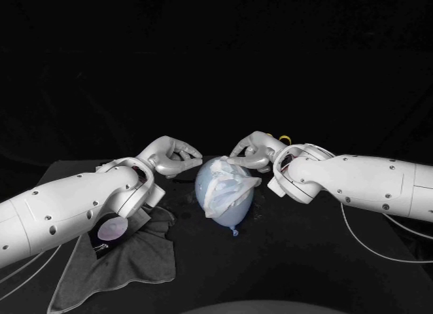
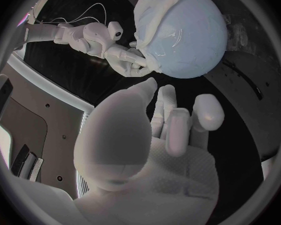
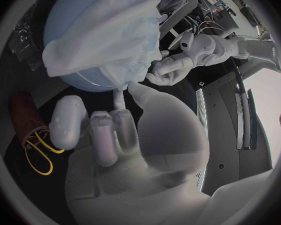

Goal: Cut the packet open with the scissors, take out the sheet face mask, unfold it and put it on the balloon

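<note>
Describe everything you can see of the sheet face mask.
The sheet face mask is a thin white sheet, draped in creases over the top and one side of the pale blue balloon, leaving the rest bare. It lies in folds, not smoothed flat. The fingers of the right hand touch its edge; whether they pinch it is unclear.

White screw-dotted arms (image 1: 66, 209), thin cables (image 1: 367, 226), silver hands (image 1: 169, 157).
</note>
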Motion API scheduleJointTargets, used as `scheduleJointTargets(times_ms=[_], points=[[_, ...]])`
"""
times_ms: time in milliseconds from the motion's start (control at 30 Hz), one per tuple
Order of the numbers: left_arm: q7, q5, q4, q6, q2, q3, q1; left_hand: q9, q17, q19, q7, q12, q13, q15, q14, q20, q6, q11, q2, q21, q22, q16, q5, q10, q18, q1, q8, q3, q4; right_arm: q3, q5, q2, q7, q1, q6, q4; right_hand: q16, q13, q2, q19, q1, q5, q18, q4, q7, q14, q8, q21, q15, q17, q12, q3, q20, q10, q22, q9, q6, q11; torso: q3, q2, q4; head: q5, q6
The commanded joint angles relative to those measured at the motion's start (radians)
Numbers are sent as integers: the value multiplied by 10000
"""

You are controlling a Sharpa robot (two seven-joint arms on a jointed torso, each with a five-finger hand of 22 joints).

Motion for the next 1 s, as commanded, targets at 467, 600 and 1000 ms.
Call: scheduleJointTargets(times_ms=[467, 600, 1000], points=[[76, 90, 42, 99, -9, 14, 2, 25, 16, 30, -27, 23, 9, -35, 45, 9, 78, 8, 27, 48, -2, 52, -11, -60, -176, 79, -48, -5, 65, 0, -609, 201, -242, -40, -159, -142, 35, 2350, 649, 159, 1145, 22, -29, -879, -472, 1044, 769, 250, -389, 2627, 663, 687, -282, 814, 981, 501, 889, -431, 7, 1, -3, -5, -5], [76, 96, 44, 96, -19, 14, 2, 25, 16, 30, -27, 23, 9, -35, 45, 9, 78, 8, 27, 48, -2, 52, -11, -60, -176, 79, -48, -5, 65, 1, -591, 212, -102, -44, -512, -153, 35, 2426, 657, 181, 1080, 21, -38, -942, -504, 1044, 941, 281, -422, 2627, 728, 840, -324, 878, 1008, 638, 913, -464, 11, -1, -1, -7, -8], [87, 178, 42, 72, -41, 15, 3, 30, 8, 23, -30, 22, 10, -37, 40, 9, 86, 5, 38, 45, -10, 51, -11, -67, -174, 94, -50, 2, 70, 2, -457, 153, 479, -59, -1805, -103, 35, 2541, 625, 221, 923, 22, -55, -1051, -553, 1044, 1181, 342, -468, 2627, 827, 1093, -375, 970, 1058, 860, 900, -512, 12, -8, -10, -8, 1]])
